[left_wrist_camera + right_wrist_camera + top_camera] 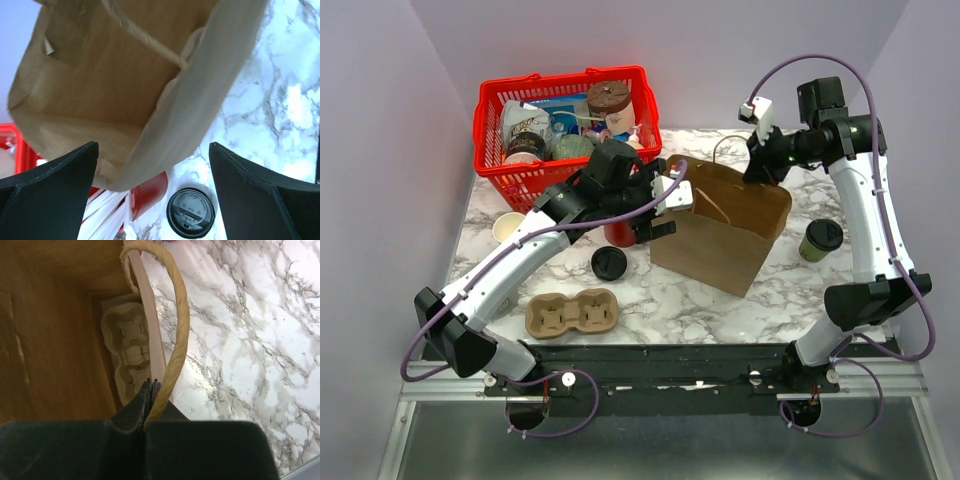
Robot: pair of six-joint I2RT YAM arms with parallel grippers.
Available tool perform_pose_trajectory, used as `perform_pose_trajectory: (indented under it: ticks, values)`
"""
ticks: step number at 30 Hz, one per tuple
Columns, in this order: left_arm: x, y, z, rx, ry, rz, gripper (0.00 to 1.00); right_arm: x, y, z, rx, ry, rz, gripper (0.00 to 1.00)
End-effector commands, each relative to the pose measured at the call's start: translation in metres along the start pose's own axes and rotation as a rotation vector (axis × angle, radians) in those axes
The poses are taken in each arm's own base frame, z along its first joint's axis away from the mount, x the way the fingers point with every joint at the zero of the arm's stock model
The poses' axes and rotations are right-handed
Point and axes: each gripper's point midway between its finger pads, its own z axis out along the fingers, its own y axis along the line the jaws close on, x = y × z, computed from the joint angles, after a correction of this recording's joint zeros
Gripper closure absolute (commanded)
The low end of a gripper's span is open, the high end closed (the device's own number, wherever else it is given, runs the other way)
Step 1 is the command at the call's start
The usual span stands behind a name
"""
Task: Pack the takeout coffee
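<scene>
The right pincer [150,388] is pressed together on the rim of the brown paper bag [720,230], beside its twisted paper handle [177,315]. The left pincer [153,146] is spread wide at the bag's opposite end. The small green paper cup with a round black lid [820,238] stands upright on the marble table [700,305], nearer the arm bases than the right pincer and apart from it.

White-shelled, black-jointed left arm [515,262] and right arm [865,215] carry purple cables [810,57]; the left claw [152,145] has matte-black fingers [50,195].

Lab booth: plain lilac walls [380,100], marble-print tabletop [680,315].
</scene>
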Motion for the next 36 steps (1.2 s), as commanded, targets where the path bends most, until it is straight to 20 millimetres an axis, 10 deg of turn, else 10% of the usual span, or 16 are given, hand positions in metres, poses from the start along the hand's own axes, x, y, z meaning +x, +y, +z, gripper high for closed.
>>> perform_pose_trajectory:
  ticks: [1,8,24,36]
  values:
    - [-0.023,0.021,-0.022,-0.155,-0.065,0.018,0.01,-0.026,-0.012,-0.018,0.091,-0.084,-0.088,0.99]
    - [-0.019,0.021,-0.025,-0.182,-0.073,0.004,0.01,-0.046,0.000,-0.040,0.151,-0.192,-0.197,0.99]
    - [0.035,-0.024,-0.012,-0.064,0.010,-0.040,0.01,0.020,0.093,0.011,-0.030,-0.065,-0.413,0.99]
    - [0.037,-0.019,-0.031,-0.132,0.015,-0.034,0.01,-0.015,0.080,-0.004,0.027,-0.084,-0.352,0.99]
